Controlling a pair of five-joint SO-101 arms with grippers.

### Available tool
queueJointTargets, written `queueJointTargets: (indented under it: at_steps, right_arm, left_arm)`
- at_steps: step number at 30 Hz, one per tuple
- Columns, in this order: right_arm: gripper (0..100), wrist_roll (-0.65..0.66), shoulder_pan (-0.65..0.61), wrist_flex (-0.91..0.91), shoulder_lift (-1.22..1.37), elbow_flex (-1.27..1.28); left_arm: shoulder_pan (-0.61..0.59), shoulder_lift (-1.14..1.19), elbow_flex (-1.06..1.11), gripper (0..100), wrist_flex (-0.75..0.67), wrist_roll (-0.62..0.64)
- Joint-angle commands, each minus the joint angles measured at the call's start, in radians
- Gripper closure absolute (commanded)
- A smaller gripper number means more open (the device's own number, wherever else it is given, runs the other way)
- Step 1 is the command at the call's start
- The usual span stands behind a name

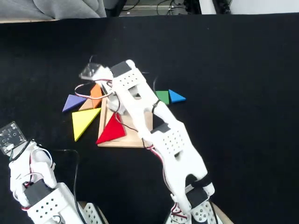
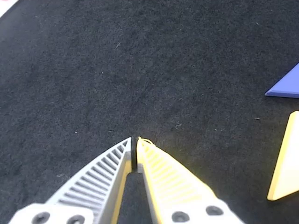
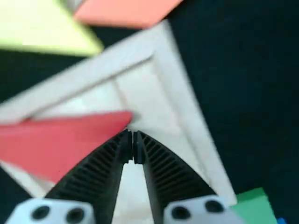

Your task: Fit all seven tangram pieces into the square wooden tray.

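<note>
**High view:** The square wooden tray [image 1: 125, 142] lies under the right arm [image 1: 140, 100]. The flat red triangle [image 1: 112, 129] rests partly inside, one corner over the rim. The flat yellow triangle [image 1: 83, 120] lies just outside.

**Left wrist view:** The left gripper [image 2: 134, 142] is closed and empty.

**Right wrist view:** The right gripper [image 3: 130, 137] is closed on nothing, tips at the red triangle's corner. A push here may pivot the piece further onto the rim.

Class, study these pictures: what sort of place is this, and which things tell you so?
Probably a robotics lab bench: two white robot arms at a black table, a wooden tray with tangram pieces, cables behind.
</note>
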Motion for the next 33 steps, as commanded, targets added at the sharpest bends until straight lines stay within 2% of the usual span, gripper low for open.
queueJointTargets:
  at_steps: [1, 3, 5, 7, 11, 14, 21, 25, 33]
  right_arm:
    - [98.7, -0.101, -0.006, 0.087, -0.027, -0.217]
    - [98.7, -0.095, -0.002, 0.207, -0.045, -0.318]
    - [98.8, -0.089, -0.008, 0.206, -0.087, -0.303]
    - [98.8, -0.072, -0.021, 0.201, -0.148, -0.177]
    - [98.8, 0.029, -0.127, 0.193, -0.289, 0.182]
    - [98.8, 0.038, -0.17, 0.127, -0.414, 0.427]
    - [98.8, 0.038, -0.172, -0.144, -0.59, 0.88]
    - [98.8, 0.037, -0.17, -0.238, -0.593, 0.934]
    - [98.8, 0.037, -0.166, -0.299, -0.556, 0.865]
  left_arm:
    - [0.008, -0.011, 0.018, 97, 0.002, -0.003]
    - [0.008, -0.011, 0.018, 97, 0.002, -0.003]
    - [0.008, -0.011, 0.018, 97, 0.003, -0.003]
    - [0.008, -0.011, 0.018, 97, 0.003, -0.003]
    - [0.007, -0.011, 0.018, 97, 0.003, -0.003]
    - [0.007, -0.011, 0.018, 97, 0.003, -0.003]
    - [0.007, -0.011, 0.018, 97, 0.003, -0.003]
    - [0.007, -0.011, 0.018, 97, 0.003, -0.003]
    - [0.007, -0.011, 0.018, 97, 0.003, -0.003]
